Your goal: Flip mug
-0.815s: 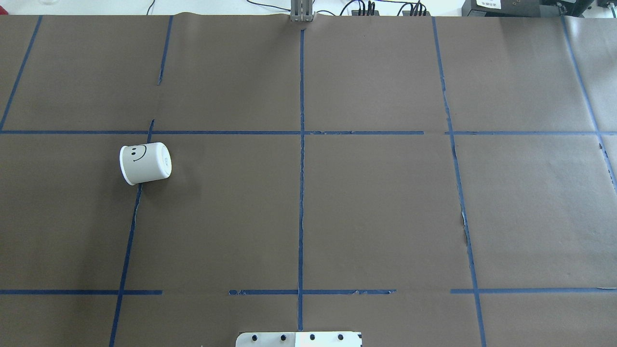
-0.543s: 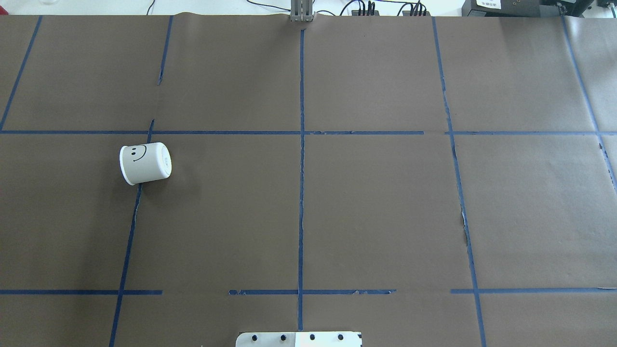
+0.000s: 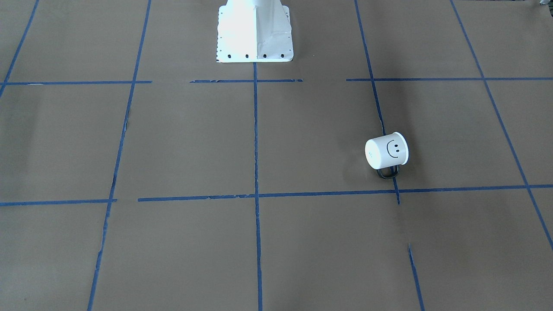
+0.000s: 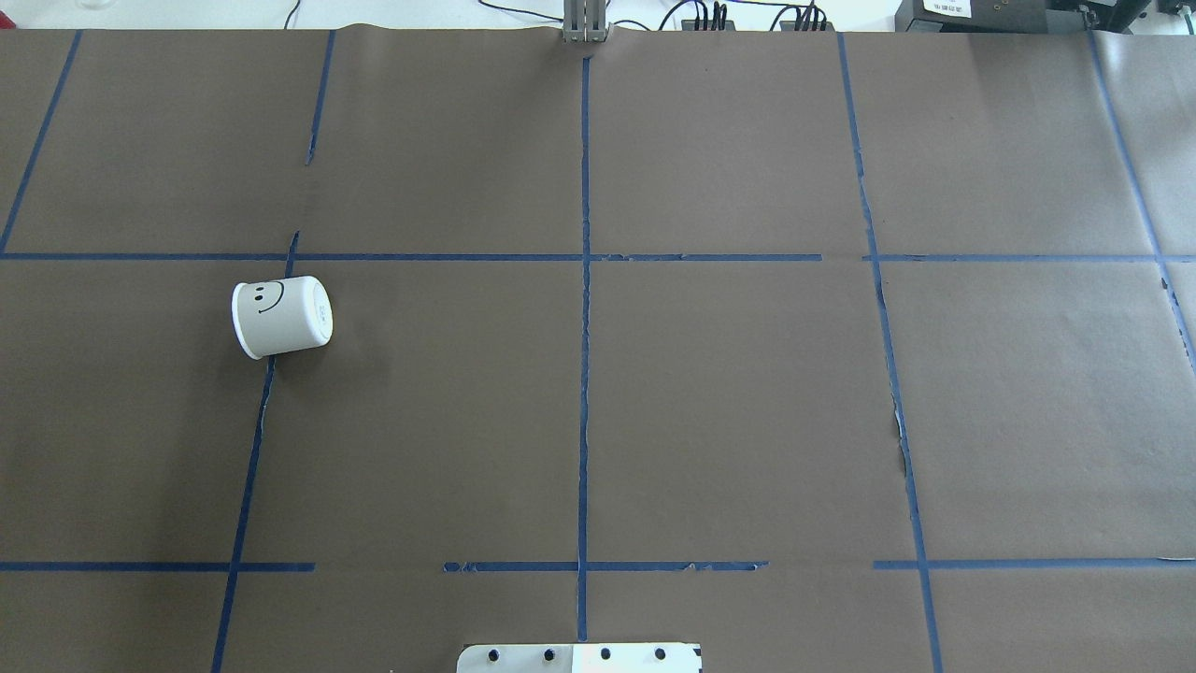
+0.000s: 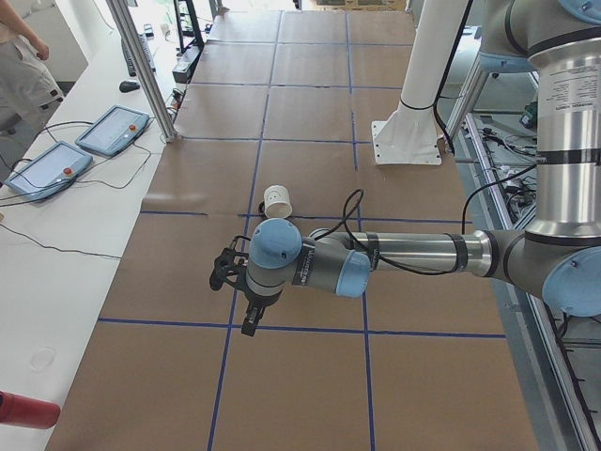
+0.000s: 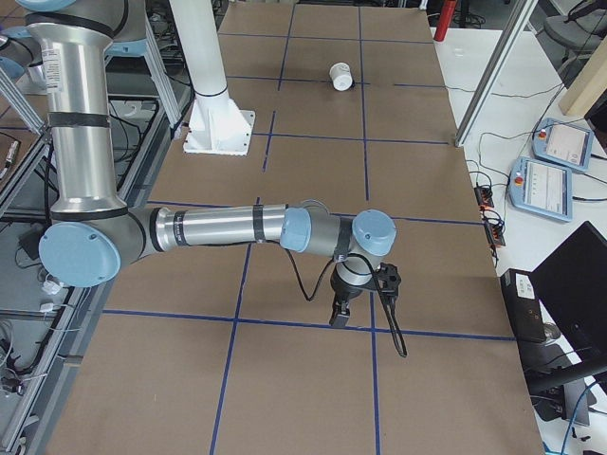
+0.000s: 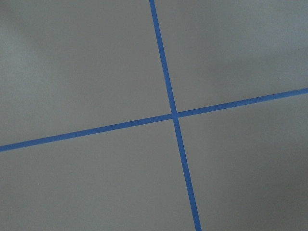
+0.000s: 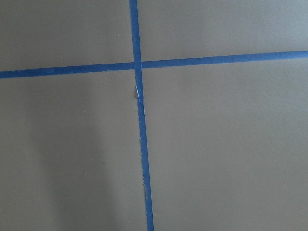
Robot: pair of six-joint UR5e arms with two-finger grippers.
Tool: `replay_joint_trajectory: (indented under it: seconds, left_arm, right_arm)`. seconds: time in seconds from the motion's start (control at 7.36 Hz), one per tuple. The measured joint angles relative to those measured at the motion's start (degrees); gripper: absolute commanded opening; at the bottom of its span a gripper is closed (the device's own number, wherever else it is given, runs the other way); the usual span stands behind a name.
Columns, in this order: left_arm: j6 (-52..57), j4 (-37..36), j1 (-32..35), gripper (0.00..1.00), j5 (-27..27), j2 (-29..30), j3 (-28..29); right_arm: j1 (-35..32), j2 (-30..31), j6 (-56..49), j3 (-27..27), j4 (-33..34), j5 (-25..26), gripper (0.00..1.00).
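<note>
The mug (image 4: 280,317) is white with a black smiley face. It lies on its side on the brown paper, on my left half of the table, its base towards the table's middle. In the front-facing view the mug (image 3: 386,151) shows its dark handle (image 3: 388,172) low on the operators' side. It also shows small in the left view (image 5: 277,200) and the right view (image 6: 340,76). My left gripper (image 5: 249,324) hangs above the paper, apart from the mug. My right gripper (image 6: 339,316) is far from it. I cannot tell whether either is open or shut. Both wrist views show only paper and tape.
Blue tape lines (image 4: 584,280) divide the paper into a grid. The white robot pedestal (image 3: 255,32) stands at the robot's edge of the table. Teach pendants (image 5: 113,130) and cables lie on the white side bench, and a person (image 5: 23,66) stands beside it.
</note>
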State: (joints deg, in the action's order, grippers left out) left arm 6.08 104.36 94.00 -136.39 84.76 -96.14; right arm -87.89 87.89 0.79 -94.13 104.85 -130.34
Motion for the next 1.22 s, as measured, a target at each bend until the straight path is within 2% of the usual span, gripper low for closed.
replay_joint_trajectory:
  seconds: [0.27, 0.54, 0.81, 1.22]
  left_arm:
    - [-4.4, 0.8, -6.1, 1.0, 0.1, 2.0, 0.0]
    - [-19.5, 8.5, -15.3, 1.0, 0.3, 2.5, -0.1]
    - [-42.9, 23.9, -24.2, 1.0, 3.0, 2.1, 0.0]
    - [-75.2, 46.5, -38.9, 1.0, 11.9, 1.8, 0.6]
  right_arm:
    - [0.0, 0.0, 0.0, 0.0, 0.0, 0.0, 1.0]
    - [0.0, 0.0, 0.0, 0.0, 0.0, 0.0, 1.0]
    - [0.0, 0.1, 0.0, 0.0, 0.0, 0.0, 1.0]
    - [0.0, 0.0, 0.0, 0.0, 0.0, 0.0, 1.0]
